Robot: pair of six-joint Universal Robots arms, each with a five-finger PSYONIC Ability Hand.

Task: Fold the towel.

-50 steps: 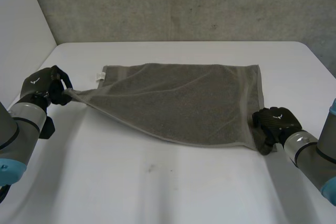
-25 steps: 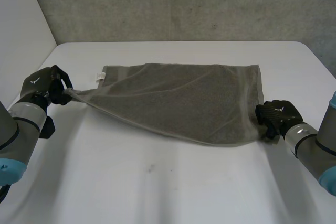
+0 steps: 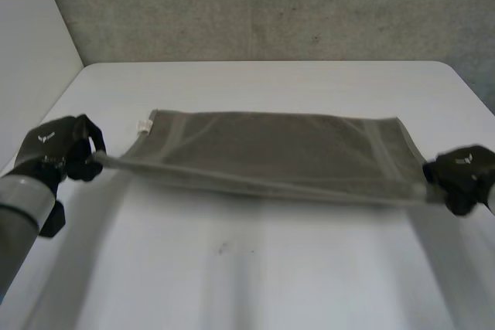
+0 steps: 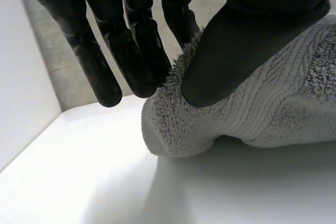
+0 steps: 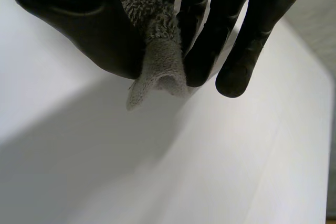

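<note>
— On the white table (image 3: 255,268), what is there to see?
— One grey towel (image 3: 271,152), held between two black robot hands. The left hand (image 3: 58,152) has the near left corner, and the right hand (image 3: 464,175) has the near right corner.
— How do the hands hold it?
— In the left wrist view, the left hand (image 4: 252,35) pinches a bunched corner of the towel (image 4: 273,108) between its thumb and straight fingers. In the right wrist view, the right hand (image 5: 94,30) does the same. A small fold of towel (image 5: 160,61) pokes out between its thumb and fingers, above the table.
— What has changed since half a second ago?
— The hands have drawn apart, the right one moving out towards the table's right edge. The near edge was slack before. Now it runs taut in a straight line between the hands, raised off the table. The far edge has slid nearer the robot and rests on the table, so the towel looks shallower.
— And the count?
— One towel, one table, two hands, and one small white tag (image 3: 143,124) at the towel's far left corner.
</note>
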